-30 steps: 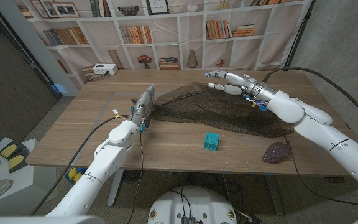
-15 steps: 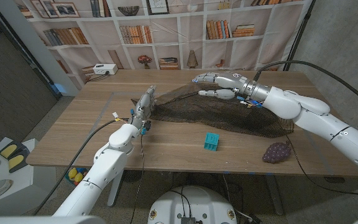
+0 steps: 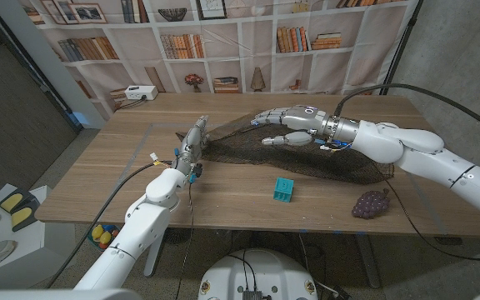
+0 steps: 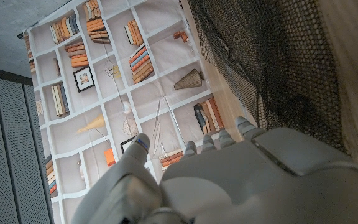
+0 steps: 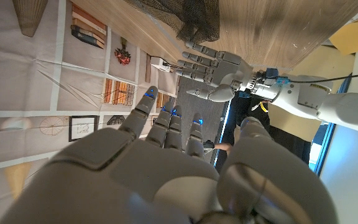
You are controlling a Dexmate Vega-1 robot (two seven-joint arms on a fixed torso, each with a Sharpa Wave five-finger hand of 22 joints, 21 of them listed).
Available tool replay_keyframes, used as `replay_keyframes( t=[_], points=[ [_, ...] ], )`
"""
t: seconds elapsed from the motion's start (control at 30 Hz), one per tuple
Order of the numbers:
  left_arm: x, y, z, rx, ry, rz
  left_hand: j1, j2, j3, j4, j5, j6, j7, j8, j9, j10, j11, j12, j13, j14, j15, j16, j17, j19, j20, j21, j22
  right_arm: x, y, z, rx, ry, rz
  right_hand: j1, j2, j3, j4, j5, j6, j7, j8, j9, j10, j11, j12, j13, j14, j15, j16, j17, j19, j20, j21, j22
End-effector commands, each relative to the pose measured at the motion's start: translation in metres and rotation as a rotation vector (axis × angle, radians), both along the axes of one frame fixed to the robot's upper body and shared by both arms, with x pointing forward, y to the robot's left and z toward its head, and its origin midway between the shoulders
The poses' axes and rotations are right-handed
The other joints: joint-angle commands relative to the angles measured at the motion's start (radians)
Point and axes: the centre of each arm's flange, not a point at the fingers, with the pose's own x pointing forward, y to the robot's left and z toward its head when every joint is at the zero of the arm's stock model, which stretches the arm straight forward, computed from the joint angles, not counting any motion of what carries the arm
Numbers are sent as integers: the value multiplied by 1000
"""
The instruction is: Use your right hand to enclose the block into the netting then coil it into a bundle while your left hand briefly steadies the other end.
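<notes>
Block (image 3: 283, 189) sits lower centre on bare table (image 3: 223, 200), just outside netting (image 3: 307, 154) edge, below right hand (image 3: 286, 127). Right hand spread, empty, hovering over netting. Left hand (image 3: 192, 142) spread, fingers straight, at netting's left end; contact unclear.

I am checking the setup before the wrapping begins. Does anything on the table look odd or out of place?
Nothing is spilled or damaged. The small teal block stands on bare wood, outside the dark mesh netting, and a purple grape bunch lies near the table's front edge.
</notes>
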Motion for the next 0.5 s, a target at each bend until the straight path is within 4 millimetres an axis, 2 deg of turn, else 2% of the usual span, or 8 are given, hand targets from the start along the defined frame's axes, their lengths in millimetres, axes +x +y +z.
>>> replay_keyframes(
  t=[0.03,0.07,0.2,0.37,0.5],
  points=[
    [-1,-3,0,3,-2,-3,2,-6,-2,0,6,-48,-8,1,4,-76,6,4,4,-65,6,8,4,-1,2,4,4,-2,-1,-21,-45,10,-92,-18,-53,-28,-3,11,-40,-2,-14,5,-18,-20,-15,5,37,4,12,6,43,-23,16,6],
    [0,-3,1,5,-2,-3,2,-6,-2,0,6,-48,-8,0,4,-76,6,4,4,-65,5,8,4,-2,2,3,4,-2,-1,-22,-48,16,-102,-24,-69,-38,-6,13,-58,1,-18,6,-24,-31,-18,6,35,7,9,6,42,-21,14,6],
    [3,-5,5,13,-2,-10,2,-6,-2,0,6,-49,-8,0,5,-77,5,3,4,-65,5,7,4,-2,3,3,4,-1,-3,-28,-71,36,-126,-33,-92,-52,-8,19,-86,3,-21,8,-54,-38,-30,8,18,4,1,9,18,8,3,7],
    [7,-8,7,19,4,-21,2,-7,-3,0,6,-51,-8,-1,5,-77,5,3,4,-67,5,6,4,-3,4,2,4,1,-5,-40,-112,41,-159,-28,-103,-57,-15,24,-96,-7,-18,9,-58,-41,-30,9,-2,-3,-9,9,-12,12,-10,8],
    [10,-10,7,23,12,-25,2,-7,-4,0,7,-53,-8,-2,5,-79,4,2,4,-68,5,5,4,-4,4,1,4,3,-6,-47,-131,75,-203,-20,-108,-58,-21,30,-97,-3,-15,10,-67,-38,-32,10,-22,1,-17,10,-28,15,-16,9]
  ],
)
